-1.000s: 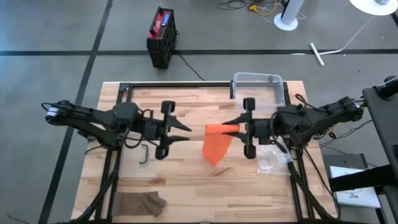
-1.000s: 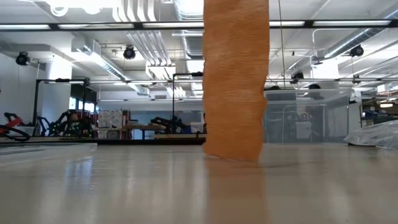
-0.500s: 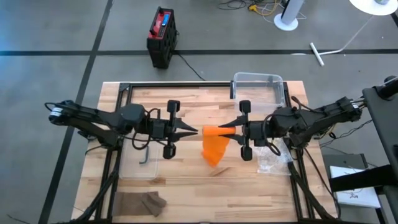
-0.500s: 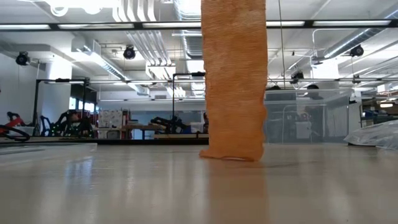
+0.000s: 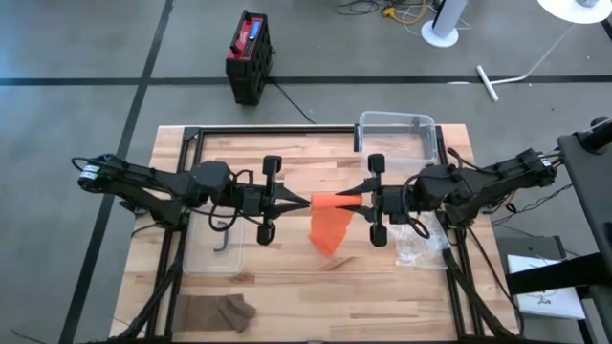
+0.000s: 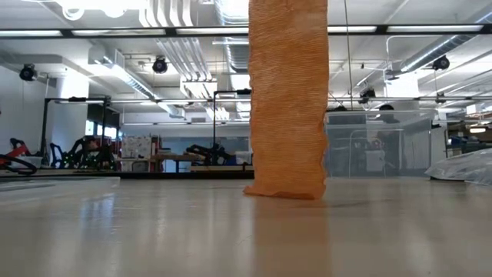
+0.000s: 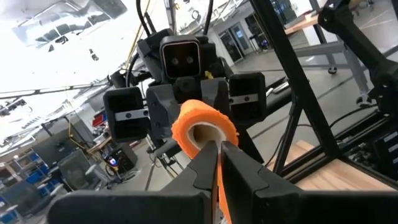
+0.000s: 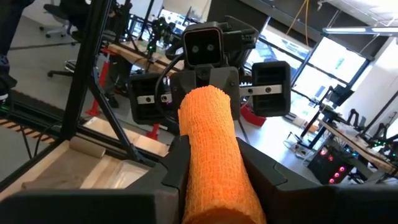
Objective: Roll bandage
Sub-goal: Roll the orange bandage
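Behind table (image 5: 287,153), clear bin (image 5: 397,134) beyond bandage (image 5: 330,220).

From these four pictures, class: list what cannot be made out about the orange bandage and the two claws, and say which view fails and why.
- Low view: the bandage is cut off by the top edge, so neither claw shows.
- Left wrist view: the left claw is shut at the roll's open end; whether it pinches the bandage edge is hidden by its own fingers.
- Right wrist view: the roll hides the right claw fingertips.
- High view: the clear bag contents are too small to tell.
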### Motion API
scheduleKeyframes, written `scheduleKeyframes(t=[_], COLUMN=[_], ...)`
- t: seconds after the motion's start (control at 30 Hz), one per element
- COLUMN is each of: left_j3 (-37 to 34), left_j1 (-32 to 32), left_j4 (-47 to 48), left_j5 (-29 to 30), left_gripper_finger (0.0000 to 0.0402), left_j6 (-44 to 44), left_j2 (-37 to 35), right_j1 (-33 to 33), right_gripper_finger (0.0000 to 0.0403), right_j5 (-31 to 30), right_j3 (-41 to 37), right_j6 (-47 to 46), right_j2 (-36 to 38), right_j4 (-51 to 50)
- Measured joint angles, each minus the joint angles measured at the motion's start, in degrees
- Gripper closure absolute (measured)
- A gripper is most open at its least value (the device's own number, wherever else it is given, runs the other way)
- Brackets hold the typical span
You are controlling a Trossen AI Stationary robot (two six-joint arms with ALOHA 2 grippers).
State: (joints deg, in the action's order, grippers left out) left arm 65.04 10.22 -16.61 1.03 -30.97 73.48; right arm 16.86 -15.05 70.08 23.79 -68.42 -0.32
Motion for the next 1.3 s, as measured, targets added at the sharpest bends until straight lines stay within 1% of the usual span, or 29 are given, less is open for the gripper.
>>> scheduleKeyframes(t=[0.17, 0.33, 0.63, 0.73, 0.8, 0.93, 1.3], left_j3=[0.0, 0.0, 0.0, 0.0, 0.0, 0.0, 0.0], left_j1=[0.0, -0.4, -0.4, -0.4, -0.4, -0.6, -0.6], left_j4=[-0.5, -1.4, -1.3, -1.7, -2.0, -3.0, -1.7], left_j5=[0.0, 0.0, 0.0, 0.1, 0.1, 3.0, 3.9], left_gripper_finger=[0.0391, 0.04, 0.04, 0.0398, 0.04, 0.0399, 0.04], left_j6=[-1.5, -0.6, 0.2, 0.3, 0.1, 0.0, 0.0], left_j2=[0.3, 0.3, 0.3, 1.0, 1.5, 2.3, 1.8], right_j1=[0.0, 0.0, 0.0, 0.0, 0.0, 0.0, 0.0], right_gripper_finger=[0.0316, 0.0316, 0.0317, 0.0318, 0.0318, 0.0318, 0.0318], right_j5=[0.0, 0.0, -0.3, -3.4, -4.0, -4.1, -3.8], right_j3=[0.0, 0.0, 0.0, 0.0, 0.0, 0.0, 0.0], right_j6=[0.0, 0.1, -0.2, -0.7, -0.7, -0.4, 0.2], right_j2=[0.0, 0.0, 0.0, 0.0, 0.0, 0.1, 0.3], right_j4=[-0.6, -1.0, -1.1, -1.1, -1.5, -1.9, -3.6])
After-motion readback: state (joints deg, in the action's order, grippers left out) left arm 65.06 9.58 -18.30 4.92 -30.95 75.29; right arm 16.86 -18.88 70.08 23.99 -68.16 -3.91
